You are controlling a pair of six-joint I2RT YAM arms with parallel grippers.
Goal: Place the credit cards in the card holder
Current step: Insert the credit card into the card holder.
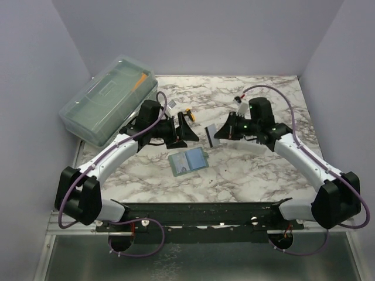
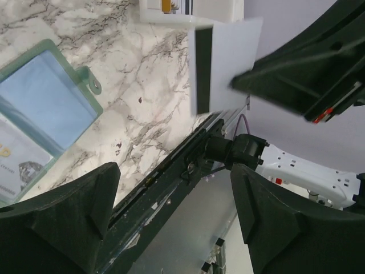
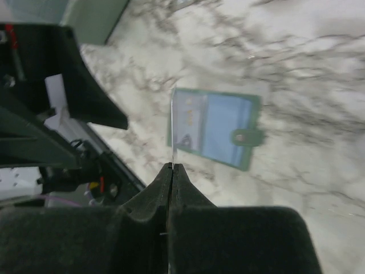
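The sage-green card holder point(image 1: 188, 162) lies open on the marble table, with clear bluish pockets and a printed card in its left half. It also shows in the left wrist view point(image 2: 48, 105) and the right wrist view point(image 3: 219, 128). My right gripper point(image 1: 222, 133) is shut on a pale credit card point(image 1: 213, 136) with a dark stripe and holds it upright above the table, behind the holder. The card point(image 2: 228, 63) faces the left wrist camera and is edge-on in the right wrist view point(image 3: 173, 125). My left gripper point(image 1: 185, 132) is open and empty, just left of the card.
A big translucent lidded box point(image 1: 108, 99) stands at the back left. A white shallow tray point(image 2: 188, 8) with small items lies to the right of the held card. A black rail point(image 1: 199, 211) runs along the table's near edge. Purple walls close in three sides.
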